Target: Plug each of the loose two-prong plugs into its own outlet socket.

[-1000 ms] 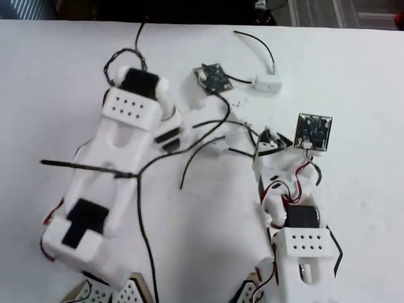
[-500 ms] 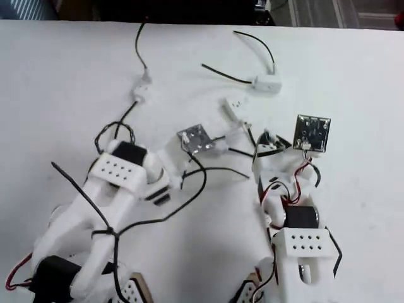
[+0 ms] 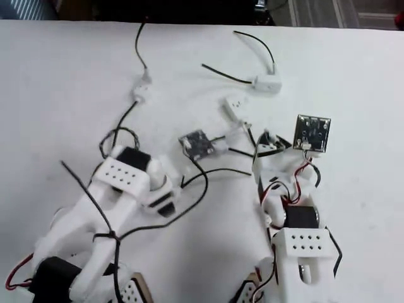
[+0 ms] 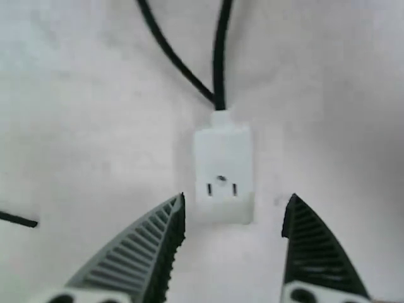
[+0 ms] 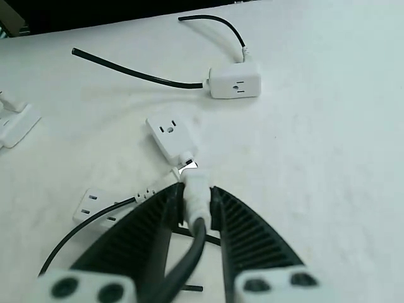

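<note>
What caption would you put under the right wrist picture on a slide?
The right arm's jaws grip a white plug, its prongs pointing at the nearest white outlet socket.

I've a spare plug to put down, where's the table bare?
Bare: the far-left corner of the table beside the black cord, and its right side past the right gripper. Crowded: the middle, where outlet sockets and cords lie.

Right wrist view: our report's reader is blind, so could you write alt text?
The right end effector is shut on a white plug, its prongs close to a white socket on the table. A second corded socket lies farther off.
</note>
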Controlling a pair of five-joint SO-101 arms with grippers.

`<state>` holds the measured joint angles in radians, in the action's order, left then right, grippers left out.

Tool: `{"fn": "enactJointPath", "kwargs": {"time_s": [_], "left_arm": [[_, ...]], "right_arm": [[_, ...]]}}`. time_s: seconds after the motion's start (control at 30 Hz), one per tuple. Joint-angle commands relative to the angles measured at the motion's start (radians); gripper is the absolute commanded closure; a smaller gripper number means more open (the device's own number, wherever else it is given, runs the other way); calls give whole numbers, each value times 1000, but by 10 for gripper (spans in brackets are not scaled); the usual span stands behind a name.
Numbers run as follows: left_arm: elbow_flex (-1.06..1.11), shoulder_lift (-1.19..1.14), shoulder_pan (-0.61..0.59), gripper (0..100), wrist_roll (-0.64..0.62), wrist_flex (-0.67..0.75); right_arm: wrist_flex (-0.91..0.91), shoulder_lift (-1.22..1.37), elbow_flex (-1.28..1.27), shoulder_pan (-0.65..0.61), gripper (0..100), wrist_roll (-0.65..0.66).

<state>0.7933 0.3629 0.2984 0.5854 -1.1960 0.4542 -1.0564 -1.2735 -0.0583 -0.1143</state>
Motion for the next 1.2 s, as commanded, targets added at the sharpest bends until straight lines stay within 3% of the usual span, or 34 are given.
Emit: {"fn": "enactJointPath", "kwargs": {"time_s": [0.0,0.2,0.3,0.67,1.0,1.17], "left_arm": [[57,38,84,751,-29,0],[133,28,87,766,-68,112],[164,27,41,748,-68,186],[166,27,-140,725,25,249],[69,25,-266,727,80,241],[58,36,-188,728,83,150]], "right_arm": [[-22,-18,9,2,981,-11],[-22,-18,9,2,981,-11],[-22,-18,9,2,981,-11],[-19,-18,8,2,981,-11],[-19,-18,8,4,981,-8],[-19,-18,8,4,981,-6]]}}
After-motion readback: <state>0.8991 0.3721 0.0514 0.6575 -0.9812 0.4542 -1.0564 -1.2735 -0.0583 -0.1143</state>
